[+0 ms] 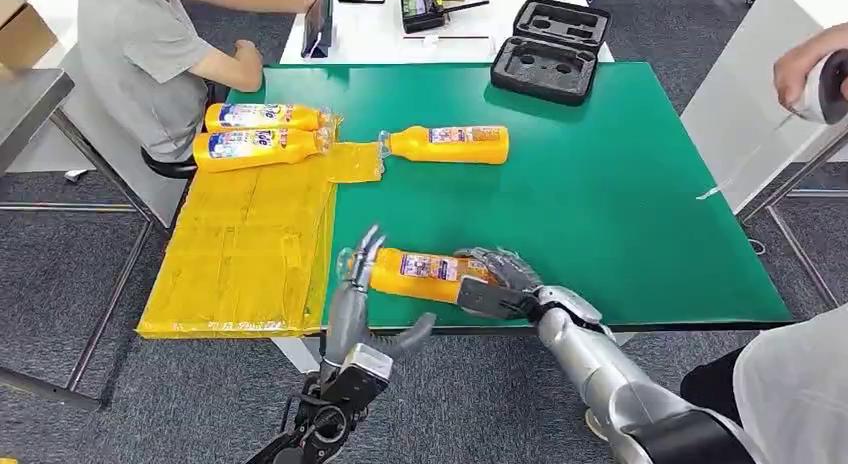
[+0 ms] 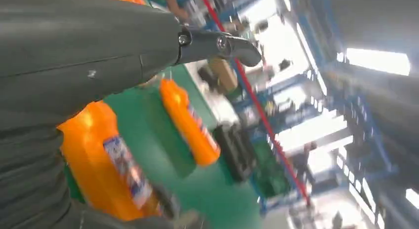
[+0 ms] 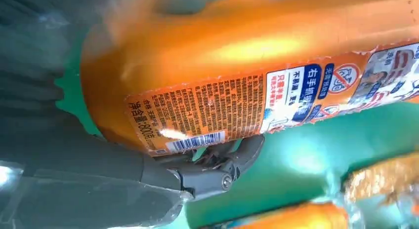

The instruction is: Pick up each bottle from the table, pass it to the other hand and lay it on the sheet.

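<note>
Currently two orange bottles (image 1: 262, 134) are lying on the yellow sheet (image 1: 245, 249), well beyond the left robot hand (image 1: 358, 284). A third (image 1: 448, 144) is waiting on the green worktop (image 1: 620, 204). The right robot hand (image 1: 495, 279) is gripping the fourth bottle (image 1: 425, 274) by its base; the left, fingers spread wide, is reaching beside its cap end, handover apparently pending.

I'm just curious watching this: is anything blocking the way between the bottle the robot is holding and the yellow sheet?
Nothing visible except the robot's own left hand. The right hand holds the bottle near the sheet; between them is the open left hand, waiting to take it.
</note>
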